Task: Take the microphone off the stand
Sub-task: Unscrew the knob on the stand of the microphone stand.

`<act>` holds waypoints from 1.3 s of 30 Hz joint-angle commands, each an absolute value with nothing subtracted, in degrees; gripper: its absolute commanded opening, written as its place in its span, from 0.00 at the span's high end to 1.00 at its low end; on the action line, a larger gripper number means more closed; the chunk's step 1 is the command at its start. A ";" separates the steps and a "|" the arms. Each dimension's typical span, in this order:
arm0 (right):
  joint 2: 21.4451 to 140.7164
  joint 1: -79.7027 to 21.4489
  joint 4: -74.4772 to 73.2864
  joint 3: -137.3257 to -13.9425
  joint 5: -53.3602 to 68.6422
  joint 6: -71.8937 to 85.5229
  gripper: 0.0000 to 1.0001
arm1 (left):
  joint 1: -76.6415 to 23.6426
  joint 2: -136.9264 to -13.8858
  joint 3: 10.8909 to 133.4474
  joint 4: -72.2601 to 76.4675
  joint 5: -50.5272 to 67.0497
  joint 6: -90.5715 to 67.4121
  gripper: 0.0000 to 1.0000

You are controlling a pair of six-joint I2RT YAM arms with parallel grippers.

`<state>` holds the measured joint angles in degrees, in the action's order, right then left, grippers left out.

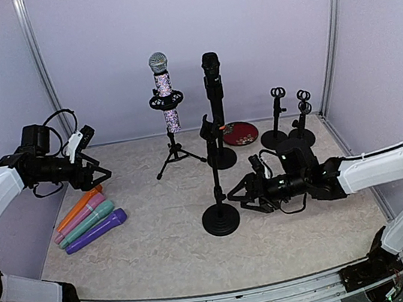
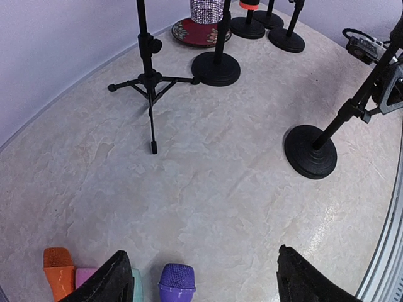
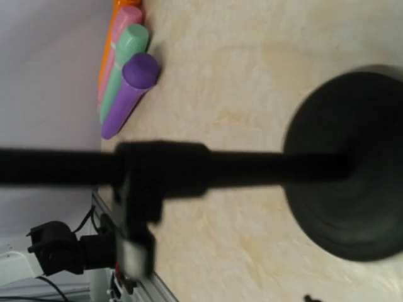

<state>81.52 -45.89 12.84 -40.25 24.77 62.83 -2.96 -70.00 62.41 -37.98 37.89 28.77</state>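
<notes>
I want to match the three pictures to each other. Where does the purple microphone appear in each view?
Top external: the purple microphone lies flat at the lower left.
Left wrist: only its head shows, at the bottom edge, left of centre.
Right wrist: it lies slantwise at the upper left.
Shared landmark: the round black stand base.

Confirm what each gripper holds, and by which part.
Left gripper empty, jaws open. Right gripper is at the front stand's pole; it is not yet gripping it.
</notes>
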 commanded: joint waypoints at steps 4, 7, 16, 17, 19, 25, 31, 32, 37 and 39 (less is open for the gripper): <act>89.67 -48.37 22.50 -45.86 26.63 67.44 0.37 | -2.81 -69.04 62.95 -37.42 39.38 29.27 0.25; 92.20 -48.98 24.91 -46.76 26.99 68.36 0.38 | -2.85 -68.94 62.54 -37.34 39.71 29.42 0.25; 93.02 -49.61 20.16 -48.44 20.71 68.18 0.58 | -2.81 -67.70 60.40 -36.69 39.03 30.57 0.26; 92.79 -49.84 17.93 -49.54 19.20 67.24 0.63 | -2.81 -67.58 59.96 -36.38 39.11 30.54 0.26; 92.50 -49.98 15.61 -50.52 18.10 66.45 0.68 | -2.76 -67.19 59.34 -36.02 39.16 30.50 0.27; 93.02 -49.98 12.63 -52.19 17.77 65.25 0.79 | -2.68 -66.65 58.58 -35.68 39.31 30.57 0.27; 92.51 -49.95 6.66 -53.72 14.71 61.46 1.00 | -2.66 -66.01 58.11 -35.61 39.46 30.83 0.27; 92.47 -49.92 4.68 -54.32 13.96 59.89 1.00 | -2.72 -65.95 58.02 -35.53 39.46 30.85 0.27; 93.94 -49.36 -3.81 -56.20 8.88 51.87 1.00 | -2.72 -65.90 57.90 -35.42 39.66 30.76 0.27; 94.87 -49.15 -6.12 -57.02 7.73 48.99 1.00 | -2.72 -65.83 57.92 -35.42 39.62 30.74 0.27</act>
<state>93.19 -49.91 4.78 -55.75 15.57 57.78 -2.96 -66.83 58.50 -36.40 38.70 30.09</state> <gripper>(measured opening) 0.138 0.727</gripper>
